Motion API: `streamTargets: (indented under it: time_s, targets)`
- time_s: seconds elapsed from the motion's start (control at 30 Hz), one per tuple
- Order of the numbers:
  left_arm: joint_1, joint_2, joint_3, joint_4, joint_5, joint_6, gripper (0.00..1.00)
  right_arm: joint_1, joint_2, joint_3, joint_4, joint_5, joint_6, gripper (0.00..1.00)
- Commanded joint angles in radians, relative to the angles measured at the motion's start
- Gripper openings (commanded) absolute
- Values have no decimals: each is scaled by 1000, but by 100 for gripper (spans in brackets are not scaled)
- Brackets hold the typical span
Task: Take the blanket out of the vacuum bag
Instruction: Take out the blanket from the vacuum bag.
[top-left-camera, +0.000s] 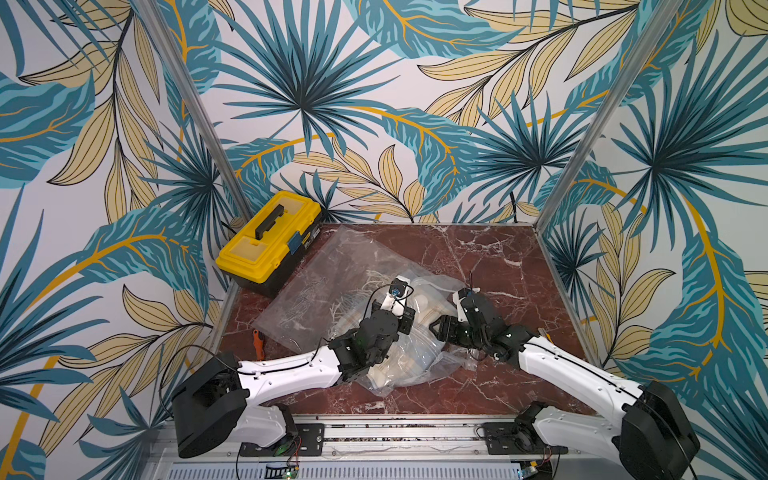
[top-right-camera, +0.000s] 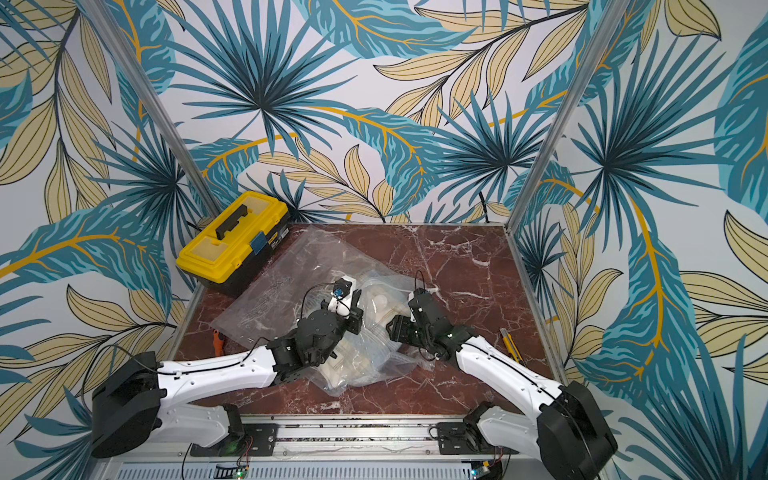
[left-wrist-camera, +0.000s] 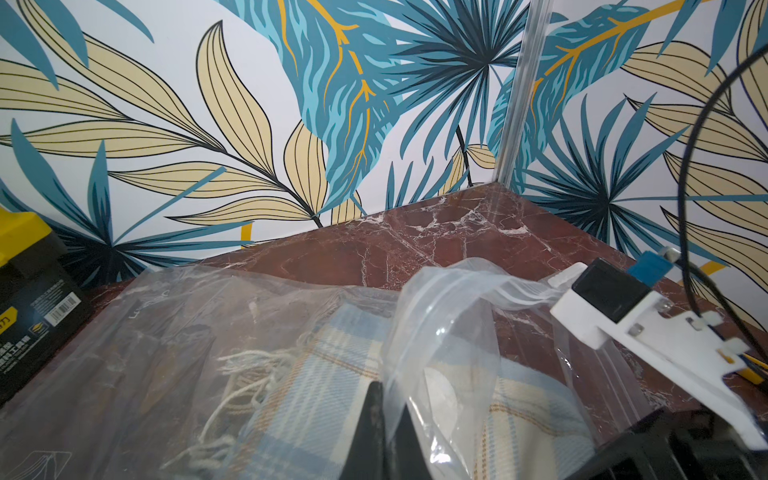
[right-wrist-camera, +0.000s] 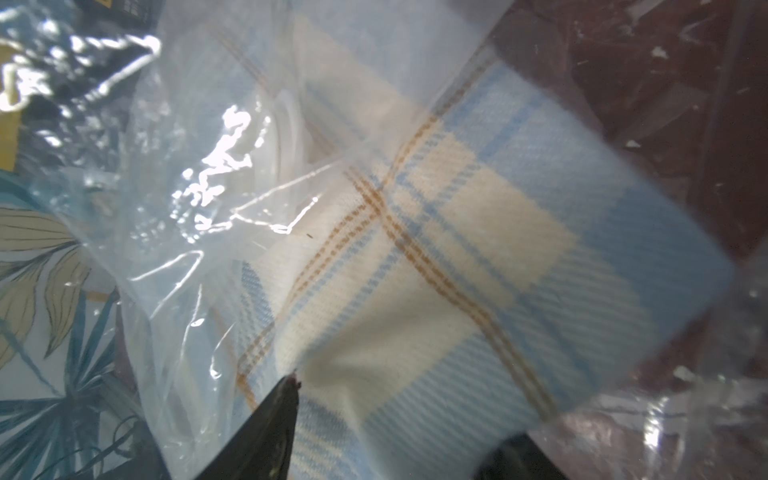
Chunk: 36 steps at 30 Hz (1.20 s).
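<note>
**Task state, seen from above and from both wrists.** The blanket (top-left-camera: 428, 307) is not yet out: you see it folded, cream and pale blue plaid, lying inside the clear bag (top-left-camera: 332, 270) near the middle of the table (top-left-camera: 498, 257). In the right wrist view, 1 part of the blanket (right-wrist-camera: 457, 216) seems free of plastic, so the bag's mouth is probably open there. The pull itself is what remains, and none of it looks done.

**Left pincer** (left-wrist-camera: 386, 432): pressed together on a gathered fold of the bag's plastic, which rises from between its 2 fingers. You can judge that it is holding the bag (left-wrist-camera: 166, 332) in place.

**Right pincer** (right-wrist-camera: 399, 419): spread, with the blanket between its 2 fingers. 1 fingertip (right-wrist-camera: 286, 390) sits at the cloth's edge; no pinch is made. In both top views it faces the left pincer across the bundle.
</note>
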Motion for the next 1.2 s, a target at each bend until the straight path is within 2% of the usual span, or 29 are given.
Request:
streamTargets:
  time_s: [0.0,0.2,0.4,0.63,0.8,0.93,1.17]
  targets:
    - [4,-16,-11,-17,-3,-12,0,3,-39,24,-160,46,14,65]
    - [4,5,-3,-16,4,-13,0,1,-112,-7,-171,160,-34,71]
    - [4,8,13,-27,2,-3,0,-1,-57,18,-176,225,-90,72]
    - [4,8,14,-33,3,-14,0,-21,70,49,-105,223,-105,73]
    - [4,10,19,-40,4,-7,0,-50,80,22,-15,230,-113,74]
    - [4,17,17,-39,4,-12,0,-111,62,-42,134,167,-104,74]
    - [4,24,21,-35,8,-12,0,-173,133,-57,168,77,-99,74]
